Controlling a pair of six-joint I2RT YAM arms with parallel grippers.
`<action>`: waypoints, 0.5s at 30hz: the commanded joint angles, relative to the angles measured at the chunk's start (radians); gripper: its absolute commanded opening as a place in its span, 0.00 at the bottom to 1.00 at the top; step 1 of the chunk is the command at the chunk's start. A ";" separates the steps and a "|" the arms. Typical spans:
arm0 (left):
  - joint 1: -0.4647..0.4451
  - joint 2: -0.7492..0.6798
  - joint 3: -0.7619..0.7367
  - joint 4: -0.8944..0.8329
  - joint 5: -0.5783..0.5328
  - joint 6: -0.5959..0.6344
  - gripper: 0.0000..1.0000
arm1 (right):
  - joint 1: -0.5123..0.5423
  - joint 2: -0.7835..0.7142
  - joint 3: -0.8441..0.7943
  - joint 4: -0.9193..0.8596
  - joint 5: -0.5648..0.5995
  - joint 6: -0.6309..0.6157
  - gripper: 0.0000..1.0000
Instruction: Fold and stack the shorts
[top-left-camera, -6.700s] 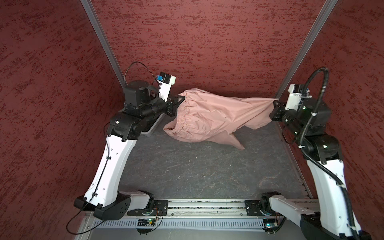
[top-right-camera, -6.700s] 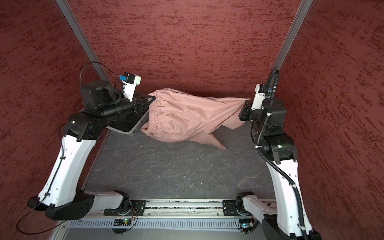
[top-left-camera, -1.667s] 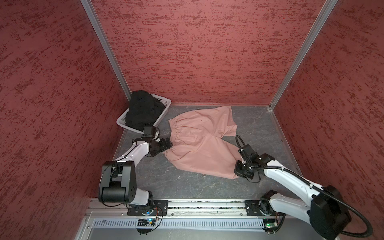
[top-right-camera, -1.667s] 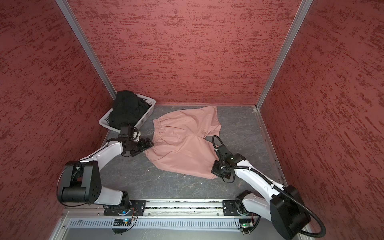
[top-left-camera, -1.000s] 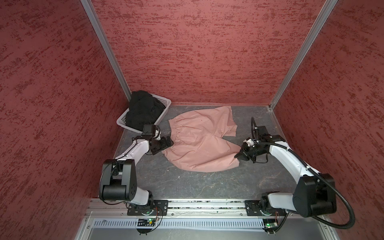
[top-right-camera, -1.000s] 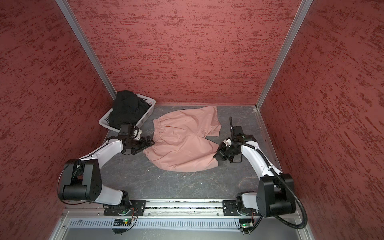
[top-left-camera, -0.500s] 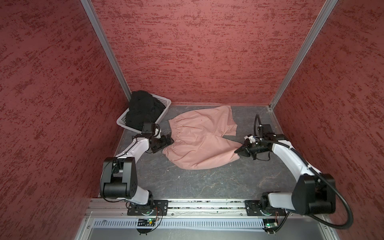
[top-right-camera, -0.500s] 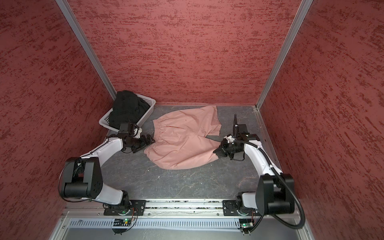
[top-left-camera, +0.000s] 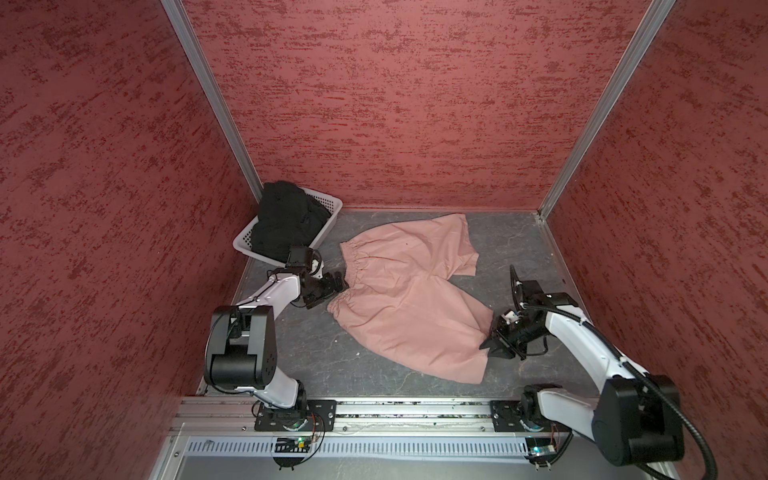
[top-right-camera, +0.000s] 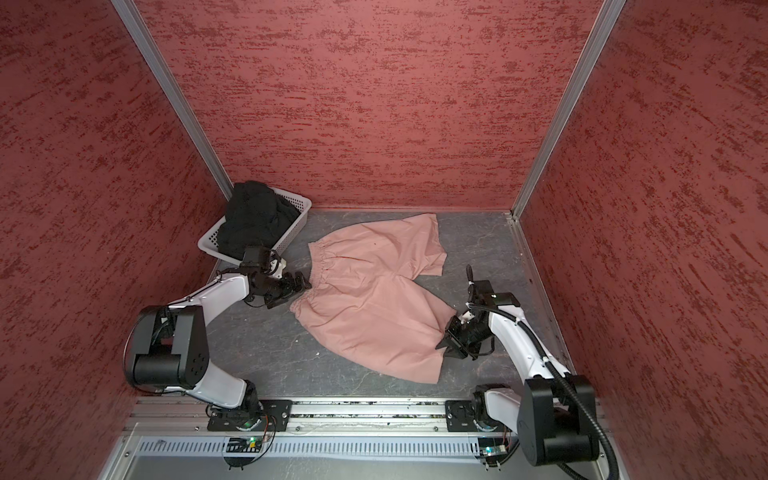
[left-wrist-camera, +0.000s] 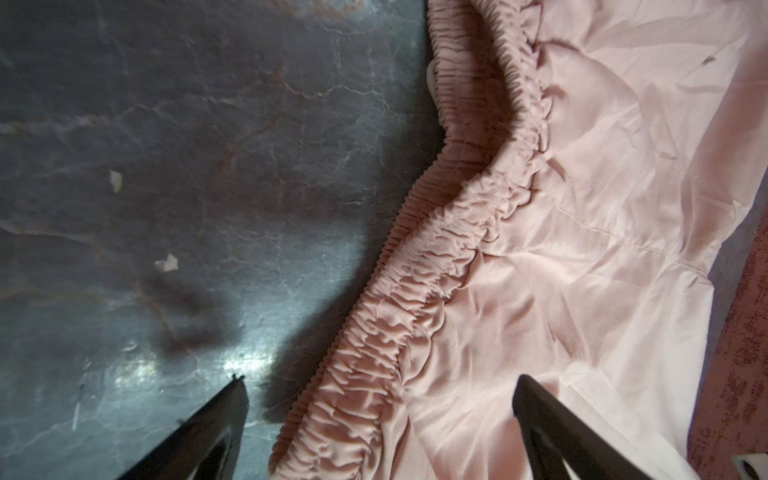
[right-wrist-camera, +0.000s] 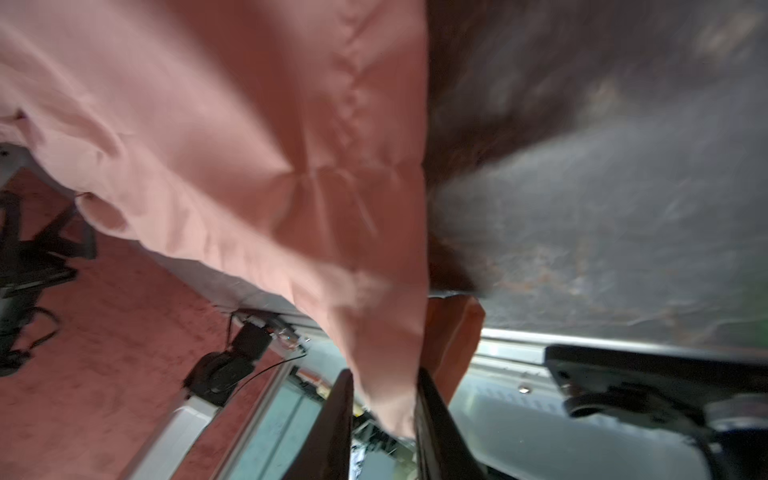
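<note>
**Step in hand:** laying the pink shorts (top-left-camera: 407, 299) flat for a first fold. They lie spread at the centre of the table (top-left-camera: 316, 345), with the waistband toward 9 o'clock, one leg toward 1 o'clock and the other toward 5 o'clock.

**Left gripper** (top-left-camera: 338, 284): wide open, straddling the gathered waistband at 9 o'clock and not closed on it.

**Right gripper** (right-wrist-camera: 383, 372): at 4 o'clock on the near leg's hem. The jaws are narrow with the hem between them. I cannot tell whether they pinch it or have let go.

**Black shorts** (top-left-camera: 282, 220): heaped in the white basket (top-left-camera: 328, 205) at 10 o'clock.

**Judgement:** nothing is folded yet. The waistband buckles at its middle. My next move calls for a firm hold on a waistband corner and a hem corner. I then carry that side across so one leg lies over the other, without dragging the cloth.
</note>
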 joint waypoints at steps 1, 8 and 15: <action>-0.004 -0.029 0.015 -0.001 0.007 0.002 0.99 | 0.027 0.005 0.098 0.093 0.133 -0.060 0.48; -0.006 -0.036 0.040 -0.028 -0.013 0.008 0.99 | 0.045 -0.038 0.148 0.081 0.312 -0.052 0.62; -0.023 -0.028 0.027 -0.030 -0.039 0.012 0.99 | 0.045 0.058 0.092 0.297 0.497 -0.033 0.64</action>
